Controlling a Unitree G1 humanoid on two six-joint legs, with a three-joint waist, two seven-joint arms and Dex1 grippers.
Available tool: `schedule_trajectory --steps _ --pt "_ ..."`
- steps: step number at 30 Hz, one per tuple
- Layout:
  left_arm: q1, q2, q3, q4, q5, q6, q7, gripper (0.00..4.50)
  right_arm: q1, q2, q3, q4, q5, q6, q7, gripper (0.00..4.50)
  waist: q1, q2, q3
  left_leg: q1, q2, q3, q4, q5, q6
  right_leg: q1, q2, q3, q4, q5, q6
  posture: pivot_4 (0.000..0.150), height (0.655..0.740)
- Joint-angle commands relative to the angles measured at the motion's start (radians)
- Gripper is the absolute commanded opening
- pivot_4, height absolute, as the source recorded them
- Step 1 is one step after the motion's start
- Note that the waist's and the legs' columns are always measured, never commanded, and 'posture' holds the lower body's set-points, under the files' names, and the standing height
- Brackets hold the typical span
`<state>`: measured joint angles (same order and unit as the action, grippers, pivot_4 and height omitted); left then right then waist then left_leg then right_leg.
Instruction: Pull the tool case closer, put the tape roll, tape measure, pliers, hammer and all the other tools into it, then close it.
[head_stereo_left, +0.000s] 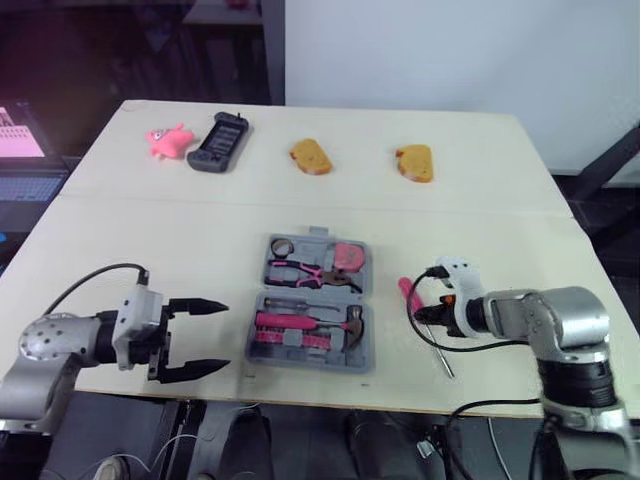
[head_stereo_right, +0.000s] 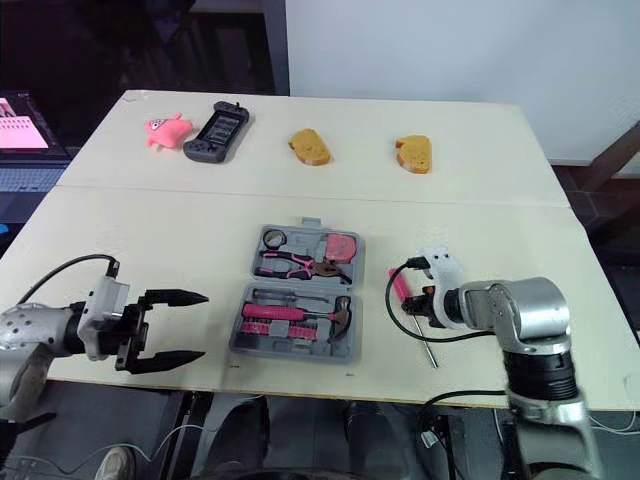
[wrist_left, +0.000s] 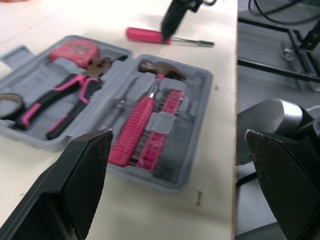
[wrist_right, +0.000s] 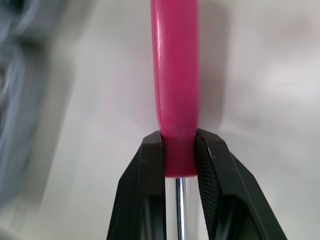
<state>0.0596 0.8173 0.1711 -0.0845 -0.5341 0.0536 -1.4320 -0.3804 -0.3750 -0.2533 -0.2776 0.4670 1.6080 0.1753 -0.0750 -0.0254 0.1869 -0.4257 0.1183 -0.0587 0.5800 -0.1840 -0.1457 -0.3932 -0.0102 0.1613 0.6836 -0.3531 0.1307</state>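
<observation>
The grey tool case (head_stereo_left: 262, 302) lies open near the table's front edge. Inside it sit a tape roll (head_stereo_left: 281, 246), a pink tape measure (head_stereo_left: 348, 257), pliers (head_stereo_left: 305, 272) and a pink-handled hammer (head_stereo_left: 310, 322). To its right a pink-handled screwdriver (head_stereo_left: 409, 291) lies on the table, metal shaft (head_stereo_left: 441, 358) toward the front edge. My right gripper (wrist_right: 178, 152) is shut on the handle's lower end (wrist_right: 176, 100). Left of the case, my left gripper (head_stereo_left: 205, 338) is open and holds nothing; its fingers (wrist_left: 82, 175) frame the case (wrist_left: 192, 150).
Along the far side of the table lie a pink toy (head_stereo_left: 167, 140), a black game controller (head_stereo_left: 220, 141) and two orange-brown bread-like pieces (head_stereo_left: 311, 156) (head_stereo_left: 415, 162). A laptop (head_stereo_left: 25, 160) stands off the table's left side. The front table edge (head_stereo_left: 330, 395) runs just below the case.
</observation>
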Motion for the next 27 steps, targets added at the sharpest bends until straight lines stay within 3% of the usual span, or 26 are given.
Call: schedule_trajectory --steps 1,10,17,25,27 --pt "0.01 0.01 0.02 -0.034 -0.018 0.0 -0.004 4.5 0.01 0.092 -0.105 -0.03 0.142 0.006 -0.285 0.33 -0.006 -0.002 -0.001 0.0 0.0 0.0 0.0 0.0 -0.001 0.0 0.0 0.0 0.0 0.0 -0.001 0.15 0.7395" --pt "0.008 0.018 0.029 -0.034 -0.02 0.013 -0.001 4.5 0.109 0.082 -0.095 0.009 0.629 0.006 -0.745 0.33 0.002 -0.006 -0.004 0.0 0.0 0.0 -0.002 0.003 0.002 0.0 0.0 0.0 0.0 0.0 -0.005 0.15 0.7395" --pt "-0.006 0.017 0.024 -0.029 -0.018 0.02 0.0 4.5 0.098 0.058 -0.08 0.094 0.773 0.006 -0.892 0.33 0.001 -0.006 -0.005 0.0 0.0 0.0 -0.003 0.001 0.005 0.0 0.0 0.0 0.0 0.001 -0.002 0.15 0.7395" --pt "-0.014 0.018 0.021 -0.024 -0.016 0.027 -0.006 4.5 0.063 0.04 -0.108 0.058 0.842 0.006 -0.927 4.27 0.006 -0.007 -0.005 0.0 0.0 0.0 0.0 0.002 0.005 0.001 0.0 0.0 0.0 -0.001 -0.005 0.15 0.7395" --pt "-0.02 0.017 0.018 -0.018 -0.015 0.028 -0.008 4.5 0.066 0.025 -0.121 0.013 0.896 0.006 -0.945 4.45 0.007 -0.006 -0.005 0.0 0.0 0.0 0.001 0.002 0.005 0.001 0.0 0.0 0.0 -0.001 -0.005 0.15 0.7395"
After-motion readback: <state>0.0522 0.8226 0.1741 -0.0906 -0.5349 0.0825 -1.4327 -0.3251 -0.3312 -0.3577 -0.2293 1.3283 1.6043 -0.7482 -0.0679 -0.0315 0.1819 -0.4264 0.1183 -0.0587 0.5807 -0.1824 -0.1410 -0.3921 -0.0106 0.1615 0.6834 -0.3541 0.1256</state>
